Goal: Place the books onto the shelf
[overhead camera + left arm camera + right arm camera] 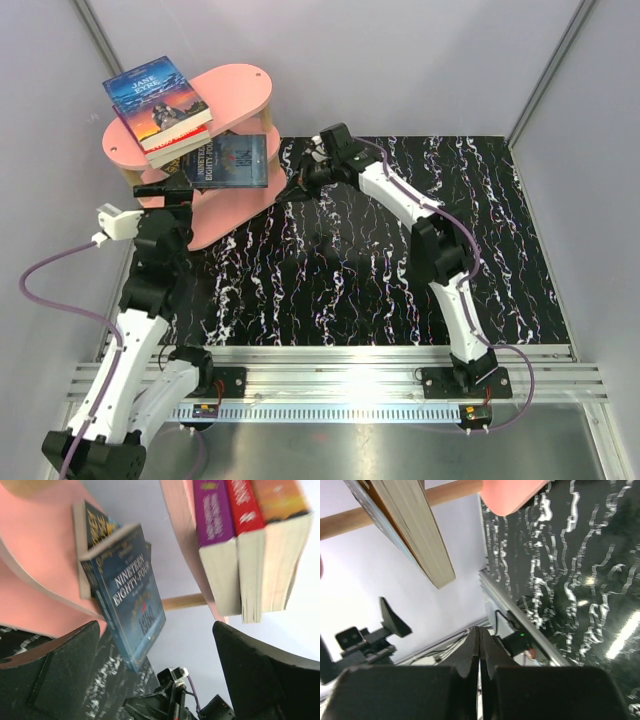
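Evidently the right claw [478,640] is pressed together on nothing. Its tips meet in bare air just beside the outer edge of "Nineteen Eighty-Four" [232,160]. That paperback lies cover up on the middle board of the pink shelf [240,80] and juts past the rim towards this claw. It rests on another paperback with yellow lettering [92,525]. The left claw [165,193] stands spread wide on the book's far side, close to the shelf and gripping nothing.

I judge the paperback light, with a glossy cover that looks slick. It should flex across its flat face but stay stiff edge-on along the spine and the page block [420,535]. A push from the closed tips on that edge ought to slide it over the book beneath. If it must be lifted, a pinch across its thickness near the spine is the safer hold, since a grip on the loose page side may fan the leaves.

Above both claws, on the top board, sits a stack of three whose cream page edges overhang the rim. "Jane Eyre" [157,100] is uppermost, with a red book [242,500] and the purple-covered one [215,510] under it. The boards are smooth painted ovals joined by round pale wooden posts [395,510]. The table mat [400,280] is black with white marbling.
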Tool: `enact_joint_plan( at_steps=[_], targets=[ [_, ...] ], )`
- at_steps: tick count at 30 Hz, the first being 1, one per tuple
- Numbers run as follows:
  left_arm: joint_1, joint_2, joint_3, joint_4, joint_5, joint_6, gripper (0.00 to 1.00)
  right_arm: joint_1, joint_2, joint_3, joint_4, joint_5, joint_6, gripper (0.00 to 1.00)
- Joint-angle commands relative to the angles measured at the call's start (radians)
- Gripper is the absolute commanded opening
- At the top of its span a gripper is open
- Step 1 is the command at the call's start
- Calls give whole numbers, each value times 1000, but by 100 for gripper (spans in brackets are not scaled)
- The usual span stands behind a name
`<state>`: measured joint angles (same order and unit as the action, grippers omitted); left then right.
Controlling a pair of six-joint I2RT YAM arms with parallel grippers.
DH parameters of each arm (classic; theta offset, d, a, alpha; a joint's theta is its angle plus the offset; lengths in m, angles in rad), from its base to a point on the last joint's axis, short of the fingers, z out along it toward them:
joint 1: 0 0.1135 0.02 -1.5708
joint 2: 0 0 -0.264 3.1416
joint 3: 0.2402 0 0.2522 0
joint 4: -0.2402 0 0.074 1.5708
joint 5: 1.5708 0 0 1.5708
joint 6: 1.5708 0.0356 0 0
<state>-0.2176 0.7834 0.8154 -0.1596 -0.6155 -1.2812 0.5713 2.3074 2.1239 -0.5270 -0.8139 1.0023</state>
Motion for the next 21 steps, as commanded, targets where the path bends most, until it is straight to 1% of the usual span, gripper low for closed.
enact_joint_plan(
  at_steps=[1,3,5,6,7,8,11,16,21],
  targets=[
    [18,-55,34,-95,10,187,99,28,41,54,129,-65,119,0],
    [20,-68,60,-181,0,267,99,35,63,85,188,-73,183,0],
    [18,-93,77,-253,-13,305,99,45,101,131,200,-76,212,0],
    [20,-104,77,-277,-21,319,99,50,118,187,202,-76,235,0],
    [20,-130,76,-319,-30,319,99,55,151,217,203,-76,246,0],
    [20,-147,56,-328,-30,321,99,58,168,269,202,-74,269,0],
    [20,-202,22,-360,-26,313,99,65,219,332,229,-73,326,0],
    [20,-236,10,-417,-20,318,99,70,270,383,298,-56,392,0],
    [20,-246,5,-465,10,292,99,71,334,476,357,-7,476,1]
  ],
)
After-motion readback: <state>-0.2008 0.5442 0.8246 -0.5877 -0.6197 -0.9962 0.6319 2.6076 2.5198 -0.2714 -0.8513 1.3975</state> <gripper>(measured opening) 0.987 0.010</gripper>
